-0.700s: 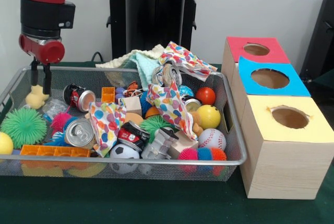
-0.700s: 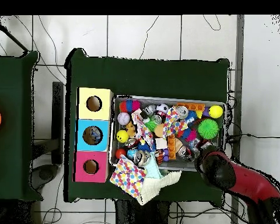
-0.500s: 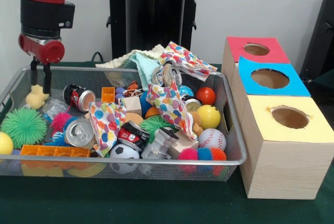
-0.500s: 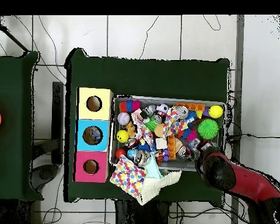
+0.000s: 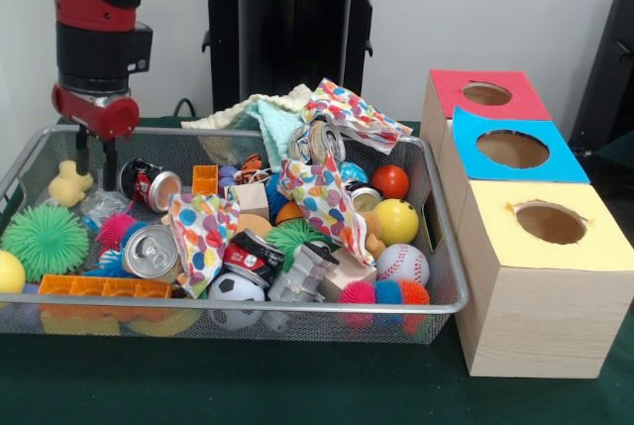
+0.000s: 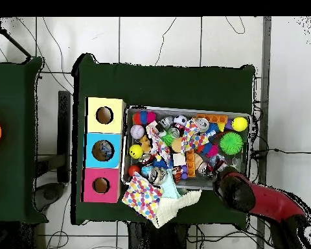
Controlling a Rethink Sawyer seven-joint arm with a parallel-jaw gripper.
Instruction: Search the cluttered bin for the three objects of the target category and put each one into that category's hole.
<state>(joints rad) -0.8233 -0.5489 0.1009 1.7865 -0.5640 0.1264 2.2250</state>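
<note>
The silver wire-mesh bin (image 5: 297, 307) is full of mixed toys, cans, balls, blocks and cloths; it also shows in the overhead view (image 6: 184, 109). My gripper (image 5: 94, 174) hangs open and empty over the bin's far left corner, between a yellow duck toy (image 5: 67, 185) and a red can (image 5: 153, 186). In the overhead view the red arm (image 6: 249, 198) hides the gripper. Three wooden boxes with holes stand in a row beside the bin: red (image 5: 485, 94), blue (image 5: 513, 149), yellow (image 5: 550, 222).
A green spiky ball (image 5: 45, 239), a silver can (image 5: 149, 252), an orange block strip (image 5: 104, 287), spotted cloths (image 5: 322, 197), a yellow ball (image 5: 396, 220), a baseball (image 5: 402, 264) and a soccer ball (image 5: 236, 289) lie in the bin. The black pedestal (image 5: 292, 19) stands behind it.
My gripper has moved a little to the right in the front view, away from the yellow duck toy and toward the red can. Nothing in the bin has moved.
</note>
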